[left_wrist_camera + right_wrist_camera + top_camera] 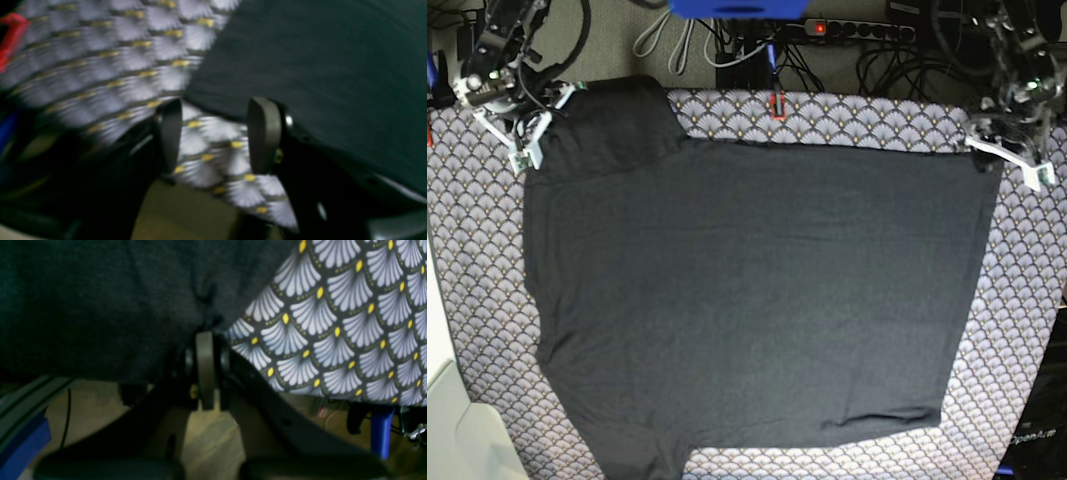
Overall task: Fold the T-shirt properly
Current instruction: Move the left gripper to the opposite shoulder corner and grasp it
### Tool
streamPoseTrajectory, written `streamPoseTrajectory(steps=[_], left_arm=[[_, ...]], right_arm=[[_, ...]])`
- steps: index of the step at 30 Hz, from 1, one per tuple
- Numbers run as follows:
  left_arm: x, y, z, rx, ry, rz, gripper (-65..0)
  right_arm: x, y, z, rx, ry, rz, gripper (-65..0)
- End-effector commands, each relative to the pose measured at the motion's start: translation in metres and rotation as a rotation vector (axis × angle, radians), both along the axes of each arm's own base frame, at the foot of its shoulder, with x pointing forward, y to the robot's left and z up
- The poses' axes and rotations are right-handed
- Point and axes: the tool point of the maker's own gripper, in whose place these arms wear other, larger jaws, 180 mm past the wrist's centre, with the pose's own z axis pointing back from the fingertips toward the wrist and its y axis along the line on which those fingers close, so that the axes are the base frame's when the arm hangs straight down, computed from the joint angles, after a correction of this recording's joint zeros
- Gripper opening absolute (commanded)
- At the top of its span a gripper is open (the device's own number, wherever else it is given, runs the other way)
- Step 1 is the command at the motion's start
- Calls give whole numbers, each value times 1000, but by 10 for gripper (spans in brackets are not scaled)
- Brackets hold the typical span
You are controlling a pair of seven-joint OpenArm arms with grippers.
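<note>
Scallop-print cloth [1027, 300] covers the whole desk, and the T-shirt [757, 300] lies spread flat across it, reaching from near the far edge almost to the near edge, one sleeve by the far left corner and another hanging toward the near left.

At the far left corner the right gripper [205, 340] has its pads pressed together on a pinch of the T-shirt's edge — the wrist view shows dark knit bunched just above the closed pads. At the far right corner the left gripper [215, 133] stands wide, patterned cloth showing between its fingers [265, 133] and the T-shirt's edge just past them, not caught.

The risk lies in that mismatch. If the fold starts now, only one corner would lift and the T-shirt would drag askew, creasing diagonally. The left gripper could also close on the patterned cloth instead of the knit, since that is what sits between its fingers. The right gripper's pinch looks shallow — soft knit could slip out under tension.
</note>
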Motion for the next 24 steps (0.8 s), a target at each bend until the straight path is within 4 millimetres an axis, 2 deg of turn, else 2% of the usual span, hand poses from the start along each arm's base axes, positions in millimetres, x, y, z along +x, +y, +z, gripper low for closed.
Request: streamPoseTrajectory(steps=[1, 6, 12, 16, 24], left_arm=[[6, 19, 16, 38, -50, 30, -342], [6, 29, 9, 18, -49, 39, -342], [16, 29, 14, 19, -70, 39, -342], [21, 31, 4, -10, -62, 55, -342], [17, 33, -18, -43, -45, 84, -342]], right_arm=[[2, -3, 4, -11, -11, 6, -649], [-1, -4, -2, -5, 8, 3, -649], [-5, -2, -11, 15, 34, -4, -649], [-5, -2, -12, 16, 34, -4, -649], [-8, -2, -12, 16, 38, -4, -649]])
